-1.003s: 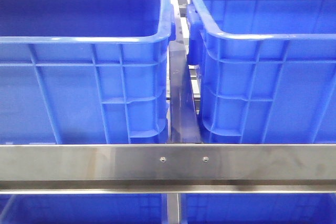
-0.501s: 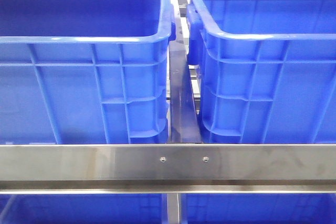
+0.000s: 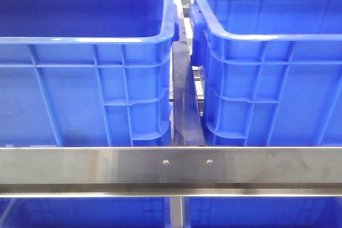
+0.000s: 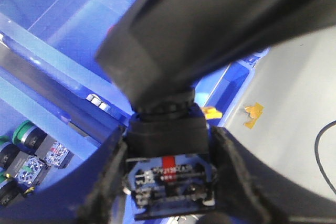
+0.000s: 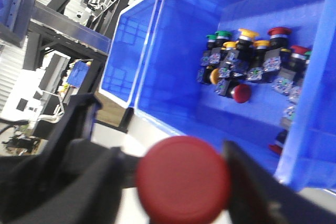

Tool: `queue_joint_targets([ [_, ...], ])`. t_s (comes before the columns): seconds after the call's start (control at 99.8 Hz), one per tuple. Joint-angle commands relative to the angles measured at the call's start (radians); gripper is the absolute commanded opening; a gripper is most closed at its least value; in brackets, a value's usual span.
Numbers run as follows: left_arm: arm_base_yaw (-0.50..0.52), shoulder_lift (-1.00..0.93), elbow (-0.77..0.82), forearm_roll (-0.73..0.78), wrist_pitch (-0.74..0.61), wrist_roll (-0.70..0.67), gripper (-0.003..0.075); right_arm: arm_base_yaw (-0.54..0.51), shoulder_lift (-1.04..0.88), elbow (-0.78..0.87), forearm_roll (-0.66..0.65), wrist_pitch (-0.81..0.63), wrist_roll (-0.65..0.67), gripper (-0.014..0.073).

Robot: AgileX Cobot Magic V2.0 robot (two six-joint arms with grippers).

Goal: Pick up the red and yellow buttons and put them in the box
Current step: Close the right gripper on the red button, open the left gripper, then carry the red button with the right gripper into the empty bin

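Closest in the right wrist view, the right hand (image 5: 181,182) is closed on a red button (image 5: 184,179), its big round cap sitting between the two dark fingers. Only the cap shows, so how well the fingers hold the body under it cannot be seen; if the hold is loose, the button could slip and fall on the pale floor instead of in a box. Past it lies a blue crate (image 5: 173,77) with a pile of buttons (image 5: 252,61), red, yellow and green mixed tightly, so a green one could be grabbed by mistake. In the left wrist view, the left hand (image 4: 170,182) is closed on a dark button block (image 4: 170,174) with a red mark; its cap is hidden, so its colour cannot be told. Beyond it, more buttons (image 4: 26,156) sit in a crate (image 4: 68,19). Farther off, the front view shows only two tall blue crates (image 3: 85,68) behind a steel rail (image 3: 171,166), with no arms in sight, so a hand could bump a high rim.
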Motion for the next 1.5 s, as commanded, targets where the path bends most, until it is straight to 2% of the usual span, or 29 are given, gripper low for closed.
queue_joint_targets([
  [0.0,-0.007,-0.037,-0.033,0.002,-0.06,0.001,-0.0019,0.0,-0.019,-0.038,0.073,0.014,-0.018,0.0259],
  [0.1,-0.007,-0.037,-0.033,0.002,-0.06,0.001,-0.0018,0.0,-0.019,-0.038,0.073,0.013,-0.018,0.0163],
  [0.231,-0.007,-0.037,-0.033,0.002,-0.06,0.001,0.0013,0.0,-0.019,-0.038,0.072,0.013,-0.025,0.0153],
  [0.351,-0.007,-0.037,-0.033,0.002,-0.06,0.001,0.0171,0.0,-0.019,-0.038,0.071,0.011,-0.029,0.0153],
  [0.391,-0.007,-0.037,-0.033,0.002,-0.06,0.001,0.0256,0.0,-0.019,-0.038,0.071,0.007,-0.032,0.0153],
  [0.451,-0.007,-0.037,-0.033,0.002,-0.06,0.001,0.0341,0.0,-0.019,-0.038,0.063,0.0,-0.035,0.0153],
  [0.461,-0.007,-0.037,-0.033,0.002,-0.06,0.001,0.0375,0.0,-0.019,-0.038,0.063,-0.001,-0.035,0.0153],
  [0.581,-0.007,-0.037,-0.033,0.007,-0.058,0.001,0.0499,0.0,-0.019,-0.038,0.051,-0.019,-0.035,0.0153],
  [0.752,-0.007,-0.037,-0.033,0.008,-0.052,0.001,0.051,-0.013,-0.019,-0.038,0.051,-0.04,-0.037,0.0153],
  [0.942,0.029,-0.041,-0.033,0.008,-0.035,-0.011,0.051,-0.089,-0.033,-0.038,0.051,-0.044,-0.062,0.0153],
  [1.273,0.235,-0.097,-0.007,-0.003,-0.044,-0.029,0.0503,-0.228,-0.036,-0.038,0.045,0.001,-0.073,0.0153],
  [1.494,0.393,-0.229,0.165,-0.003,-0.116,-0.073,0.0503,-0.241,-0.036,-0.038,0.045,-0.004,-0.078,0.0153],
])
